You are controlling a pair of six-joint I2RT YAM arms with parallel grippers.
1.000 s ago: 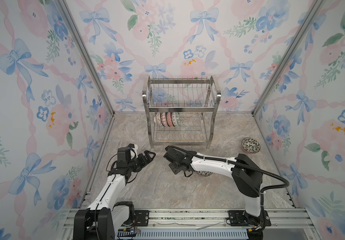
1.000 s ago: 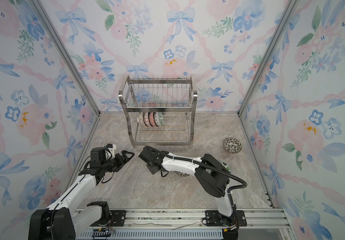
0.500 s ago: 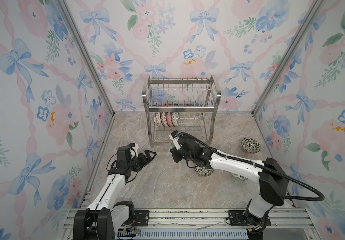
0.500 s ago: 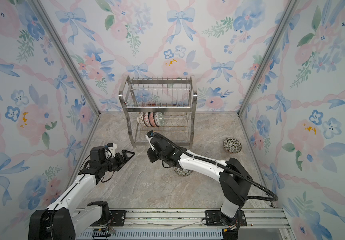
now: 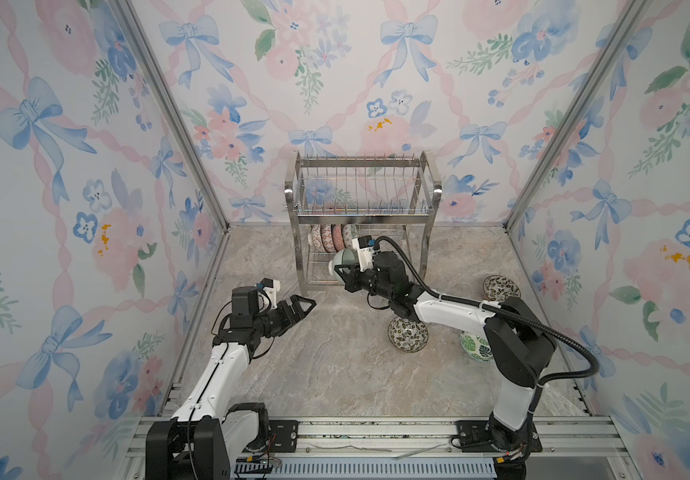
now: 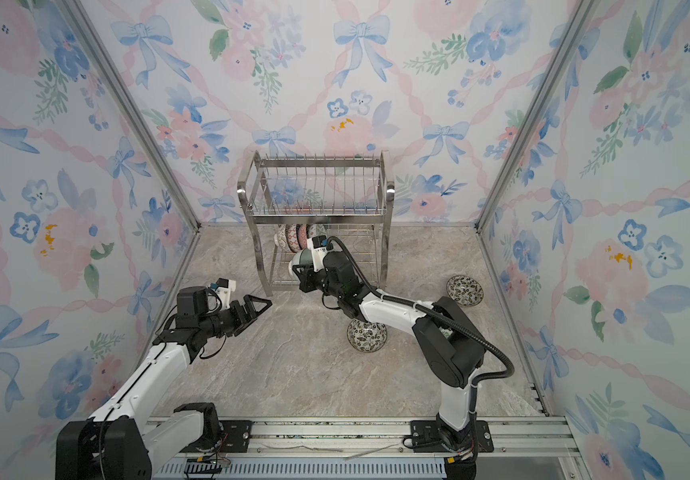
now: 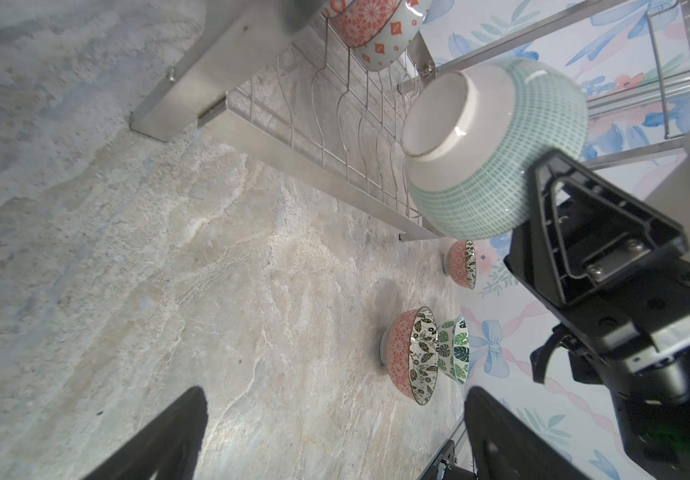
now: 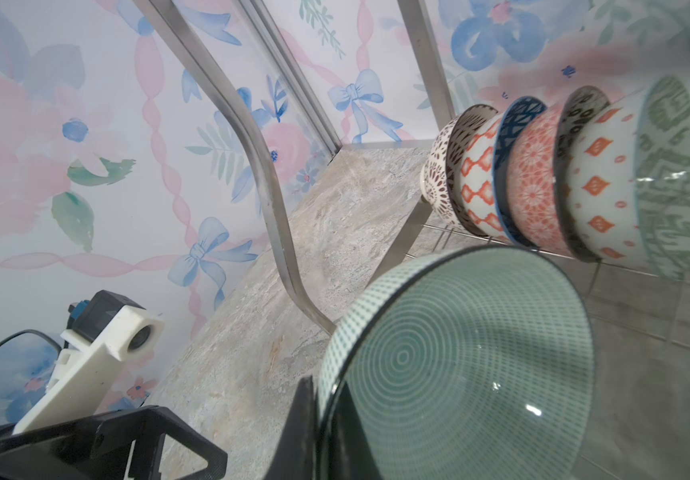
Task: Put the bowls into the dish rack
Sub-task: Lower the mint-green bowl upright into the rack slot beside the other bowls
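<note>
My right gripper point(image 5: 345, 275) point(image 8: 322, 399) is shut on the rim of a pale green bowl point(image 5: 343, 258) point(image 6: 304, 257) point(image 7: 497, 149) point(image 8: 459, 365). It holds the bowl tilted on edge, off the floor, at the front of the dish rack's point(image 5: 362, 214) point(image 6: 314, 212) lower tier. Several patterned bowls point(image 5: 331, 239) point(image 8: 543, 183) stand on edge at the left of that tier, just behind the held one. The upper tier is bare. My left gripper point(image 5: 308, 305) point(image 6: 264, 305) point(image 7: 335, 399) hovers open to the left of the rack's front, with nothing between its fingers.
On the floor to the right sit a black-and-white leafy bowl point(image 5: 408, 334) point(image 6: 367, 336) point(image 7: 414, 361), a green leaf bowl point(image 5: 474, 347) partly hidden behind my right arm, and another leafy bowl point(image 5: 501, 288) point(image 6: 464, 290) near the right wall.
My right arm has lifted the pale green bowl from low over the floor and carried it back to the rack's lower tier. The left arm has risen slightly.
</note>
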